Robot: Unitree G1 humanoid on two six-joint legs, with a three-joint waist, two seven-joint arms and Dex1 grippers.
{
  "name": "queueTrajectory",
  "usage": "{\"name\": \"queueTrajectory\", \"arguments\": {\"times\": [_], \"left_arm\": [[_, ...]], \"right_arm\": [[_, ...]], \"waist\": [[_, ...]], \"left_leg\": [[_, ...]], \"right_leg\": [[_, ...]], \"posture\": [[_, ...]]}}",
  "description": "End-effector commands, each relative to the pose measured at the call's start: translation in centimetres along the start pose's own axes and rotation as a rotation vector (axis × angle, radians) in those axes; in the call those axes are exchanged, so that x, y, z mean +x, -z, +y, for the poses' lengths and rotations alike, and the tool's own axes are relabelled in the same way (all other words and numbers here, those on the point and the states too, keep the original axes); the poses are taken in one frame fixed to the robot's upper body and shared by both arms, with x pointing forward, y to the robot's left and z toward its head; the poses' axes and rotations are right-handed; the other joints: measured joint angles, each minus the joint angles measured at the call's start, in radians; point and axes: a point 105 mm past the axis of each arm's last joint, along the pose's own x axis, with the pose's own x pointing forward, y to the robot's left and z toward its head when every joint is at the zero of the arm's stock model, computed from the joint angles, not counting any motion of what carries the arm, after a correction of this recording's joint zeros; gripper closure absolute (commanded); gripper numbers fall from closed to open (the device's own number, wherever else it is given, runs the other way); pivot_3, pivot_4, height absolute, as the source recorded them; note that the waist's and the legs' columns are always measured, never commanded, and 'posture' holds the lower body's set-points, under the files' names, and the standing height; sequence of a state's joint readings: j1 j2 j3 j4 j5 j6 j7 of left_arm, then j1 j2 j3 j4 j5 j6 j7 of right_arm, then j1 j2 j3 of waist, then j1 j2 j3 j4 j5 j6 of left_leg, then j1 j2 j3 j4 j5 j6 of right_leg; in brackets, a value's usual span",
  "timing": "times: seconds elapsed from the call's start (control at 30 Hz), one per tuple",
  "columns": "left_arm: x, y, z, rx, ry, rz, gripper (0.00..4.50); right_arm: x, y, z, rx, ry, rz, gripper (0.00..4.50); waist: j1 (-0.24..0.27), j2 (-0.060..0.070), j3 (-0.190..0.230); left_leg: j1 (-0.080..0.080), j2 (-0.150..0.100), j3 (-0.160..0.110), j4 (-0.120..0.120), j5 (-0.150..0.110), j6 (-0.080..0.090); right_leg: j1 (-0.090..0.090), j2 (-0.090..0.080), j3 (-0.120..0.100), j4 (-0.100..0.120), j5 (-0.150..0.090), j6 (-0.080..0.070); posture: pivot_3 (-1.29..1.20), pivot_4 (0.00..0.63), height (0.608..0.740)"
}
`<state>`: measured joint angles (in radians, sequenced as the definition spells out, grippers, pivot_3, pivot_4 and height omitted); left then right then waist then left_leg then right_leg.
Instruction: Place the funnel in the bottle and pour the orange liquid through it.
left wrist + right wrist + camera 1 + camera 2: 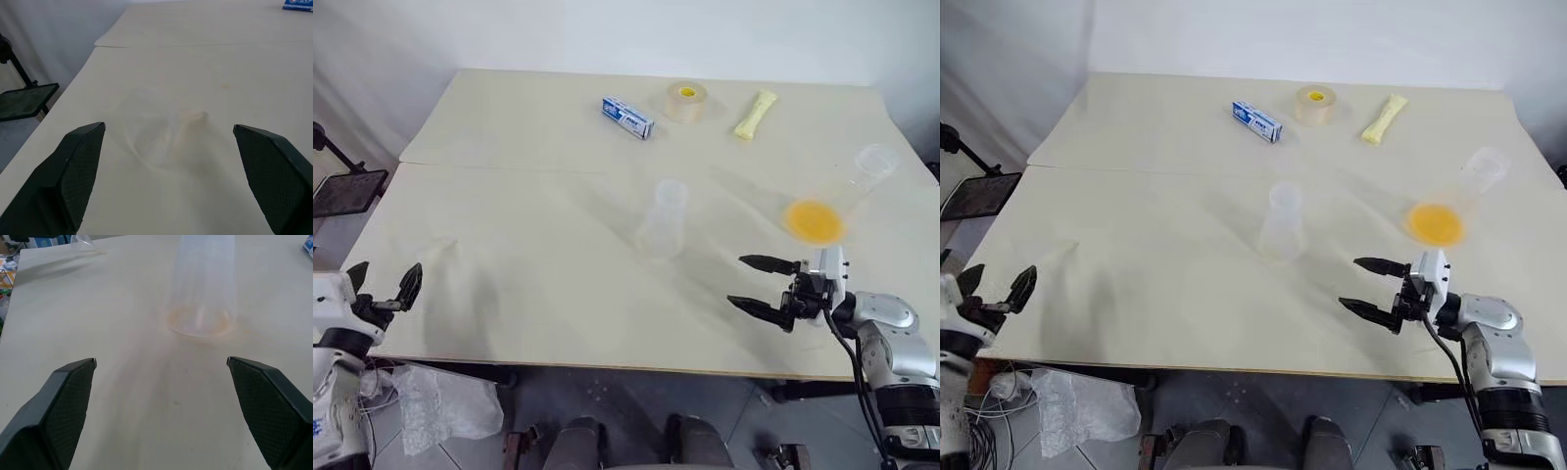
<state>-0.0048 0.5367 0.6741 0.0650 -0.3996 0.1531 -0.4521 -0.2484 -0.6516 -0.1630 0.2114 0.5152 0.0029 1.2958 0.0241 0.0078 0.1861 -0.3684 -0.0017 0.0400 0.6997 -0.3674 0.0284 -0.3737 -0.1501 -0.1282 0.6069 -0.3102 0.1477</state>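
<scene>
On the pale bench (558, 284) in front of me, the bottle (664, 219) stands upright near the middle, clear and hard to pick out against the surface. The orange liquid (814, 220) sits in the bottom of a clear cup (847, 191) toward my right side, the cup looking tilted with its mouth toward the far right edge. The funnel (161, 134) lies on its side close to the near left edge; I see it faintly from the head cameras, and in the left wrist view it rests on the bench ahead of the left pincer (384, 289), between the lines of its two fingers but apart from them. My left arm is held out wide over the near left corner of the bench, its pincer level and pointing forward, fingers spread wide with nothing between them. My right arm reaches in from the near right edge with the wrist bent inward, so the right pincer (756, 284) points level across the bench toward the left and slightly forward; its fingers stand wide apart too, and hold nothing. It hovers near the cup, on the nearer side, and well apart from the bottle, which shows straight ahead in the right wrist view. Along the far side lie a blue and white box (627, 117), a roll of tape (686, 102) with a yellow centre, and a pale yellow packet (755, 114), none touching another.
</scene>
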Motion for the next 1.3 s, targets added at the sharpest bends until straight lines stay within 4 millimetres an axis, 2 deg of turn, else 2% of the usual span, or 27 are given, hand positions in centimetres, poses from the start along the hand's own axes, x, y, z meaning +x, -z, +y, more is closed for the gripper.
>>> {"name": "queueTrajectory", "arguments": {"times": [0.03,0.23,0.33,0.63,0.73,0.97,1.13,1.3], "left_arm": [[1.2,0.2,-0.4,0.02,0.061,0.008,0.04],[2.5,0.9,-1.0,-0.004,0.109,0.039,0.04],[2.2,1.4,-1.8,-0.016,0.15,0.057,0.64],[2.6,1.0,-1.6,-0.039,0.153,0.042,3.57],[3.0,0.2,-2.0,-0.045,0.188,0.017,4.48],[5.2,-3.2,-3.9,-0.005,0.321,-0.052,4.48],[7.4,-7.2,-7.4,0.082,0.529,-0.136,4.48],[9.7,-12.1,-13.2,0.192,0.84,-0.201,4.48]], "right_arm": [[-0.1,-0.9,0.1,-0.033,0.008,-0.015,0.0],[-0.3,-1.2,0.0,-0.042,0.028,-0.015,0.0],[-0.6,-1.3,0.2,-0.048,0.046,-0.013,0.0],[-0.4,-1.5,0.3,-0.051,0.057,-0.016,0.0],[-0.3,-1.7,0.1,-0.06,0.066,-0.026,0.0],[-0.3,-1.9,-0.2,-0.077,0.099,-0.035,0.0],[-0.4,-2.2,-0.4,-0.089,0.132,-0.048,0.0],[-0.8,-2.8,-0.5,-0.11,0.178,-0.073,0.0]], "waist": [[0.0,0.0,0.0],[-0.003,0.0,0.0],[-0.003,0.0,0.0],[-0.001,0.0,0.0],[-0.001,0.0,0.0],[0.0,0.0,0.0],[0.0,0.0,0.0],[0.002,-0.001,0.0]], "left_leg": [[0.0,0.0,0.0,0.0,0.0,0.0],[0.0,0.0,0.0,0.0,0.0,0.0],[0.0,0.0,0.001,0.0,0.0,0.0],[0.0,0.0,0.0,0.0,0.0,0.0],[0.0,0.0,0.001,0.0,0.0,0.0],[0.0,0.0,0.0,0.0,0.0,0.0],[0.0,-0.002,0.0,0.001,0.0,0.0],[-0.001,-0.004,0.0,0.001,0.0,0.0]], "right_leg": [[0.0,0.0,0.0,0.0,0.0,0.0],[-0.001,0.0,0.0,0.001,0.0,0.0],[-0.001,0.0,0.0,0.001,0.0,0.0],[-0.001,0.0,0.0,0.001,0.0,0.0],[-0.001,0.0,0.0,0.001,0.0,0.0],[-0.001,0.0,0.0,0.002,0.0,0.0],[-0.001,0.0,-0.001,0.002,0.0,0.0],[-0.001,0.0,-0.002,0.003,0.0,0.0]], "posture": [[0.0,0.15,0.74],[0.0,0.15,0.74],[0.0,0.15,0.74],[0.0,0.15,0.74],[0.0,0.15,0.74],[0.0,0.15,0.74],[0.0,0.15,0.74],[0.0,0.15,0.74]]}}
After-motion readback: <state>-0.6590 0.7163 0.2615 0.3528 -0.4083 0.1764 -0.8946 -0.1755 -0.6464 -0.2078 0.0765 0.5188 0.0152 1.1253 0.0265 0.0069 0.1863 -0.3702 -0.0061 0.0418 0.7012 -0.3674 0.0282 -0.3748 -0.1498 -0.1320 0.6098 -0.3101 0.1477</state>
